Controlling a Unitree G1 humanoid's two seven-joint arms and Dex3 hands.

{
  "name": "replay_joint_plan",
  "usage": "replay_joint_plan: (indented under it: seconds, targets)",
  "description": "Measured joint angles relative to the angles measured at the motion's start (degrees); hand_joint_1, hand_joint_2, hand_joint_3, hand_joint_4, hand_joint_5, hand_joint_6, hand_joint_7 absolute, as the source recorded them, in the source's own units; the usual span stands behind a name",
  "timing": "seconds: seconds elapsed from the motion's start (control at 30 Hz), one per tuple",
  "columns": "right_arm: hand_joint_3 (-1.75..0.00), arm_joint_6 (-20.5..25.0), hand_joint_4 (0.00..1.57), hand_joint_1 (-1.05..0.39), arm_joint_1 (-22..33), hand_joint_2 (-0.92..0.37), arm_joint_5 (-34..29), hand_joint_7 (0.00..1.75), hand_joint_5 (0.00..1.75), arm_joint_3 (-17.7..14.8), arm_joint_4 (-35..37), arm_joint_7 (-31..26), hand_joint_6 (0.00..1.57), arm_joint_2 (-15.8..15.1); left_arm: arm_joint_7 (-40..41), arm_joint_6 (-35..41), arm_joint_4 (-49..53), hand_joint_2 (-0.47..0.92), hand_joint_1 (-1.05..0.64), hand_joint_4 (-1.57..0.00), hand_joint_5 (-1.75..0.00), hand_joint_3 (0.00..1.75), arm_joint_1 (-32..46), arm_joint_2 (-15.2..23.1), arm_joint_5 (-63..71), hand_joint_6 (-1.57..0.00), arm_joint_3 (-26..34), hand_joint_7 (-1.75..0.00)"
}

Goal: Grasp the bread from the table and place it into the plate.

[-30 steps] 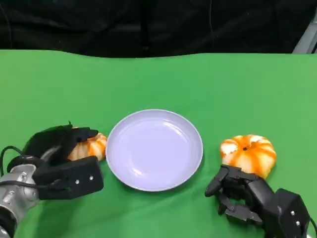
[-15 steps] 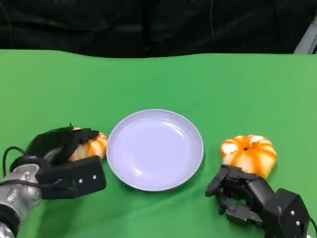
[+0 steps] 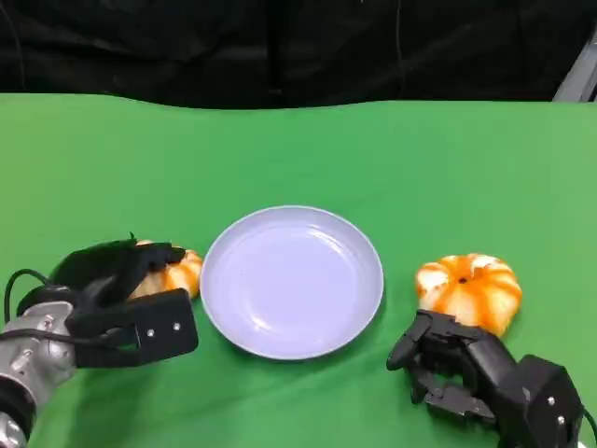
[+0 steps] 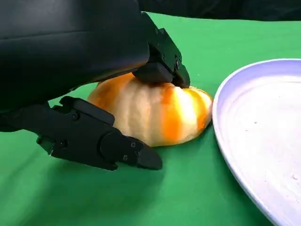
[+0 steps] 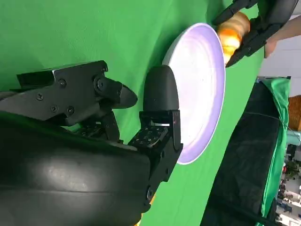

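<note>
I can read no text, label, brand or number in these pictures, not on the plate [image 3: 291, 282] and not on anything near it.

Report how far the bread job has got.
Nothing is in the plate yet. In hand: the left hand has its fingers over the left bread, which sits on the table beside the plate. Left: lifting it and setting it in. The right hand sits by the other bread, not holding it.
</note>
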Motion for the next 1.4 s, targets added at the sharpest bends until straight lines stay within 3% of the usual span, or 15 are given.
replay_joint_plan:
  seconds: [0.37,0.4,0.47,0.5,0.53,0.6,0.63,0.7,0.77,0.83,1.27,1.4]
  targets:
    - [-0.59,0.1,0.68,0.03,0.0,-0.9,0.0,1.34,1.73,0.0,0.0,0.3,0.72,0.0,-0.1,0.1,-0.3,0.92,-0.16,-0.36,-0.03,0.02,-0.1,0.4,0.1,-0.48,-1.3,-0.01]
    - [-0.59,0.1,0.68,0.03,0.0,-0.9,0.0,1.34,1.74,0.0,0.0,0.3,0.72,0.0,0.1,0.2,-0.3,0.92,-0.16,-0.49,-0.06,0.04,-0.1,0.5,0.2,-0.57,-1.5,-0.04]
    - [-0.59,0.1,0.68,0.03,0.0,-0.9,0.0,1.34,1.74,0.0,0.0,0.3,0.72,0.0,0.9,0.8,-0.5,0.92,-0.16,-0.56,-0.07,0.05,-0.1,0.5,0.5,-0.62,-1.9,-0.04]
    - [-0.6,0.1,0.68,0.03,0.0,-0.9,0.0,1.34,1.74,0.0,0.0,0.3,0.72,0.0,1.4,1.1,-0.5,0.92,-0.17,-0.87,-0.2,0.04,-0.1,0.5,0.7,-0.89,-2.0,-0.08]
    - [-0.6,0.1,0.68,0.03,0.0,-0.89,0.0,1.34,1.74,0.0,0.0,0.3,0.72,0.0,2.5,1.3,-0.5,0.92,-0.17,-0.98,-0.24,0.04,0.0,0.4,0.9,-0.99,-2.0,-0.07]
    - [-0.6,0.0,0.68,0.03,0.0,-0.89,0.0,1.34,1.74,0.0,0.0,0.3,0.72,0.0,5.9,1.4,-0.4,0.92,-0.16,-0.81,-1.15,0.07,0.1,0.2,1.1,-1.22,-2.1,-0.1]
    - [-0.6,0.0,0.67,0.03,0.0,-0.89,0.0,1.34,1.74,0.0,0.0,0.3,0.72,0.0,7.3,1.5,-0.4,0.92,-0.17,-0.71,-1.44,0.07,0.2,0.1,1.1,-1.13,-2.1,-0.43]
    - [-0.61,0.0,0.68,0.03,0.0,-0.89,0.0,1.34,1.73,0.0,0.0,0.3,0.72,0.0,9.6,1.5,-0.1,0.92,-0.19,-0.6,-1.68,0.07,0.4,-0.1,1.0,-0.79,-1.9,-1.13]
    - [-0.61,0.0,0.67,0.03,0.0,-0.9,0.0,1.34,1.73,0.0,0.0,0.3,0.72,0.0,11.7,1.7,0.1,0.92,-0.2,-0.56,-1.73,0.08,0.5,-0.4,1.0,-0.68,-1.8,-1.34]
    - [-0.61,0.0,0.68,0.03,0.0,-0.9,0.1,1.33,1.73,0.0,0.0,0.4,0.72,0.0,13.2,2.2,0.5,0.92,-0.19,-0.55,-1.74,0.09,0.6,-0.9,1.0,-0.63,-1.9,-1.4]
    - [-0.61,-0.1,0.68,0.04,0.0,-0.9,0.3,1.34,1.72,-0.1,0.0,0.9,0.73,0.0,17.8,3.0,0.7,0.92,-0.16,-0.52,-1.75,0.12,1.5,-1.4,1.7,-0.54,-2.3,-1.51]
    - [-0.61,0.0,0.68,0.04,0.0,-0.89,0.3,1.34,1.72,-0.1,0.0,0.9,0.73,0.0,20.7,3.1,0.7,0.92,-0.16,-0.53,-1.75,0.08,1.9,-1.4,1.9,-0.6,-2.1,-1.39]
